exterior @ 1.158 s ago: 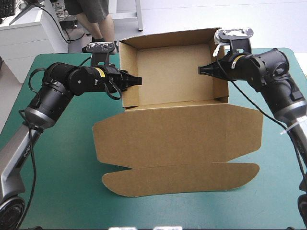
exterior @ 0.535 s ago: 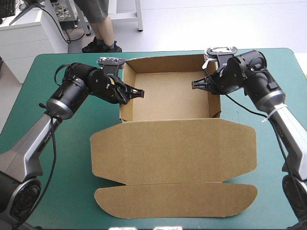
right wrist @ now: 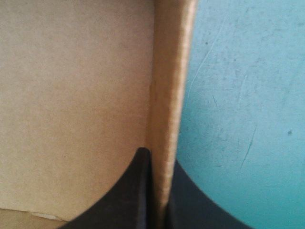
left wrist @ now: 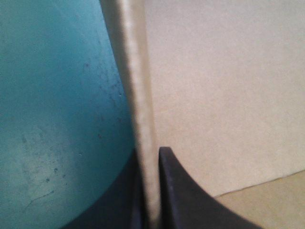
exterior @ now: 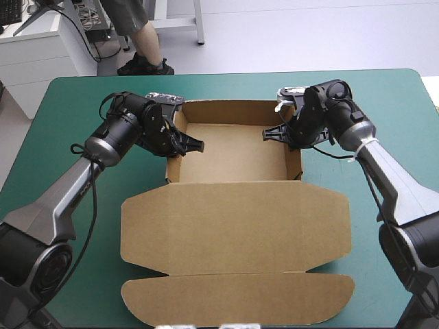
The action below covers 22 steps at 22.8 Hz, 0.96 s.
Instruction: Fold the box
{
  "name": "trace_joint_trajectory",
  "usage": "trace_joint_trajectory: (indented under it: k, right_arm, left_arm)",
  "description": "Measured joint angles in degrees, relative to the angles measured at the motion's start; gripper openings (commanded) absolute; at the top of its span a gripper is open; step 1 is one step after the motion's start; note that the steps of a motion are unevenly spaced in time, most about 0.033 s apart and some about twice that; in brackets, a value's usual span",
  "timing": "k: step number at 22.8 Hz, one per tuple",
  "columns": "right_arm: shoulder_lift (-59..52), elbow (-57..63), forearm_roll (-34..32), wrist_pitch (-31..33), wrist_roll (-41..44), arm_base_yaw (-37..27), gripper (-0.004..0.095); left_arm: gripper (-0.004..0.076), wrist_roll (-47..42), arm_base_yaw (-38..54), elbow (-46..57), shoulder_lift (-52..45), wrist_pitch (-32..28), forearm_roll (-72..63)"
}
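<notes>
The brown box (exterior: 233, 154) is held as an open tray toward the table's far side, its lid (exterior: 233, 226) flat on the near side with a rounded flap (exterior: 236, 301) at the front. My left gripper (exterior: 192, 145) is shut on the tray's left wall. In the left wrist view that wall's edge (left wrist: 142, 109) runs between the black fingers (left wrist: 190, 202) of the left gripper (left wrist: 151, 191). My right gripper (exterior: 271, 133) is shut on the right wall. The right wrist view shows the wall's edge (right wrist: 169, 95) pinched in the right gripper (right wrist: 159, 191).
The teal-green cover (exterior: 62, 110) shows bare to the left and right of the box and along the far edge. The lid's flap reaches close to the table's near edge.
Earlier the box was held up and tilted toward the camera. Both arms have lowered it and now hold it just above the table. The left fingers have come together on the wall.
</notes>
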Motion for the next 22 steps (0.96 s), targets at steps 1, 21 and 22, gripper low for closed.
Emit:
trace_joint_trajectory:
  k: [1, 21, 22]
  right_arm:
    - [0.55, 0.00, 0.16, 0.14, 0.00, 0.05, -0.0013]
    - [5.35, 0.00, 0.38, 3.18, -6.02, 0.20, 0.0905]
    - [5.35, 0.00, 0.38, 3.18, -6.06, 0.20, 0.0929]
  left_arm:
    - [-0.0008, 0.00, 0.00, 0.00, 0.67, 0.55, 0.14]
    - [0.0518, 1.88, 5.98, -0.92, 6.49, 4.54, -6.40]
    - [0.0518, 1.94, 6.05, -0.92, 6.16, 4.17, -6.34]
